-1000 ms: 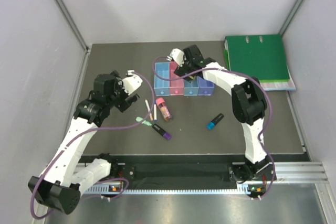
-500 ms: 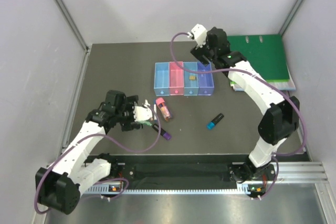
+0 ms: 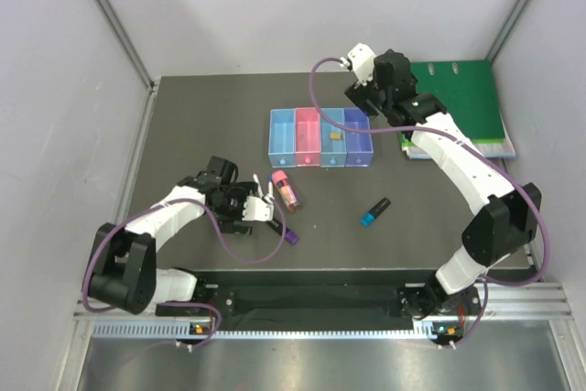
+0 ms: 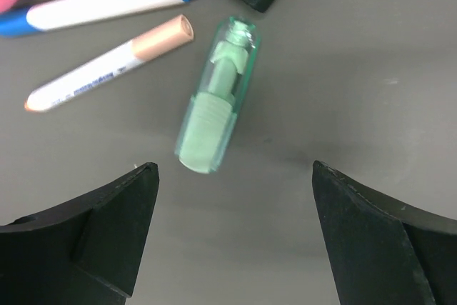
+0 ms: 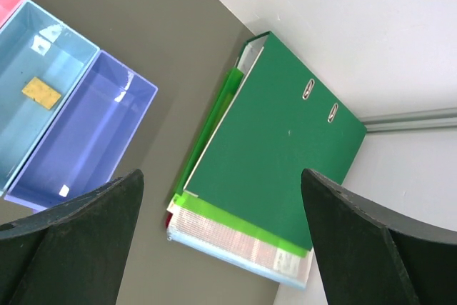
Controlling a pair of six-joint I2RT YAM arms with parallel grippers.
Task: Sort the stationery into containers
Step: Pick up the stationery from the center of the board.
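Four containers stand in a row: light blue [image 3: 282, 137], pink [image 3: 308, 137], blue [image 3: 332, 139] and violet-blue [image 3: 358, 139]. A tan eraser [image 5: 40, 92] lies in the blue one. My left gripper [image 4: 234, 169] is open low over the table, with the near end of the mint green item [image 4: 216, 96] just beyond its fingertips. Two white pens [image 4: 107, 2] [image 4: 107, 73] lie to its left. A clear tube with a pink cap [image 3: 285, 188], a purple-ended marker [image 3: 287, 232] and a blue-ended marker [image 3: 374, 211] lie on the table. My right gripper [image 3: 369, 98] hangs open and empty behind the violet-blue bin.
A large green ring binder [image 3: 449, 103] lies at the back right corner, right under my right gripper's view. Grey walls close in the table on the left, back and right. The left arm's cable [image 3: 240, 249] loops over the table near the front edge.
My left arm swung down and right, bringing its gripper low over the mint green item and the pens. My right gripper pulled back from over the bins toward the binder.
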